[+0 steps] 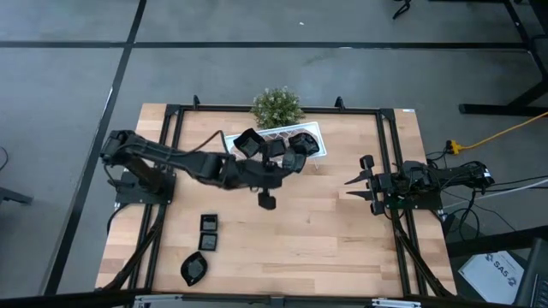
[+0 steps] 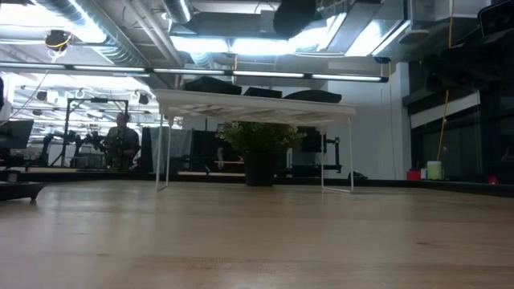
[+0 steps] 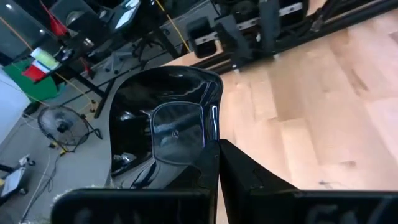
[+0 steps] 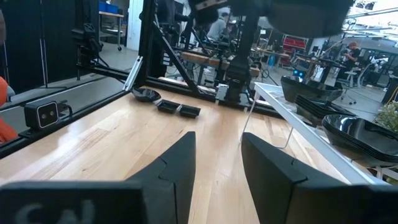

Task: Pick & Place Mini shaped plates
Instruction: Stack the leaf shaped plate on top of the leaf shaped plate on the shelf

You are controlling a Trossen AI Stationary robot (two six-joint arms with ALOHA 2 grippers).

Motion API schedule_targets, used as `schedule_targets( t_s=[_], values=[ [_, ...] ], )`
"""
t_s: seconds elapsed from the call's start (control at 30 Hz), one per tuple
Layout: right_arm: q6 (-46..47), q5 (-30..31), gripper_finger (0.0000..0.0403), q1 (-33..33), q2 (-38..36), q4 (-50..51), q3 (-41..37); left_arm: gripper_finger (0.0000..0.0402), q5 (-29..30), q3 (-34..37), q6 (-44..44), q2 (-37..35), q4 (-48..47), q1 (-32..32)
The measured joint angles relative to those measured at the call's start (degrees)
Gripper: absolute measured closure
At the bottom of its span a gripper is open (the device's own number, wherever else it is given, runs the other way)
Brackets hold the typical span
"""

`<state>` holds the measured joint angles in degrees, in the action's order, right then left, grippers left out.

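My left gripper (image 1: 287, 162) hangs over the table's middle, just in front of the white rack (image 1: 313, 131), shut on a glossy black mini shaped plate (image 3: 168, 124) with a square well. Other black plates (image 1: 248, 143) lie on the rack's top. Three more plates rest flat on the wood at the near left: two small square ones (image 1: 208, 222) (image 1: 208, 242) and a leaf-like one (image 1: 194, 268). My right gripper (image 1: 354, 187) waits open at the table's right edge, nothing between its fingers (image 4: 180, 162). My left gripper holds the plate by the rim nearest the wrist (image 3: 208, 165). One finger (image 3: 249, 180) lies against that rim's side, and the other finger is in front of the plate's inner face. The fingers slant down toward the table's right. The plate is tilted and lifted clear of the table.
A small green plant (image 1: 276, 105) stands at the far edge behind the rack, which stands on thin legs (image 2: 165, 152). Black frame rails (image 1: 390, 154) run along the table's left and right sides. Bare wood (image 1: 317, 239) lies at the near right.
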<state>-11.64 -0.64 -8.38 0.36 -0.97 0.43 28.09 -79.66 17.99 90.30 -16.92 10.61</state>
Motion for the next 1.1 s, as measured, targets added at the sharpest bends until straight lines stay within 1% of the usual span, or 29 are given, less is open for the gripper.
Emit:
schedule_targets(
  t_s=[0.07,0.2,0.43,0.6,0.8,1.0,1.1],
  values=[
    [0.0,0.0,0.0273,0.0,0.0,0.0,0.0,0.04,-1.0,0.0,0.8,0.0,0.4,-1.5],
    [0.0,0.0,0.0273,0.0,0.0,0.0,0.0,0.04,-1.3,0.0,0.9,0.0,0.5,-4.0],
    [0.0,0.0,0.0273,0.0,0.0,0.0,0.0,0.04,-3.4,0.0,1.9,0.1,0.5,-6.8],
    [0.0,0.0,0.0273,0.0,0.0,0.0,0.0,0.04,-6.6,0.0,3.3,0.7,1.2,-8.3],
    [0.0,0.0,0.0273,0.0,0.0,0.0,0.0,0.04,-12.0,-0.1,6.6,2.2,3.6,-10.2],
    [0.0,0.0,0.0273,0.0,0.0,0.0,0.0,0.04,-13.0,0.0,11.7,4.8,4.3,-12.4],
    [0.0,0.0,0.0273,0.0,0.0,0.0,0.0,0.04,-13.0,0.0,9.8,6.4,4.8,-13.7]
  ],
)
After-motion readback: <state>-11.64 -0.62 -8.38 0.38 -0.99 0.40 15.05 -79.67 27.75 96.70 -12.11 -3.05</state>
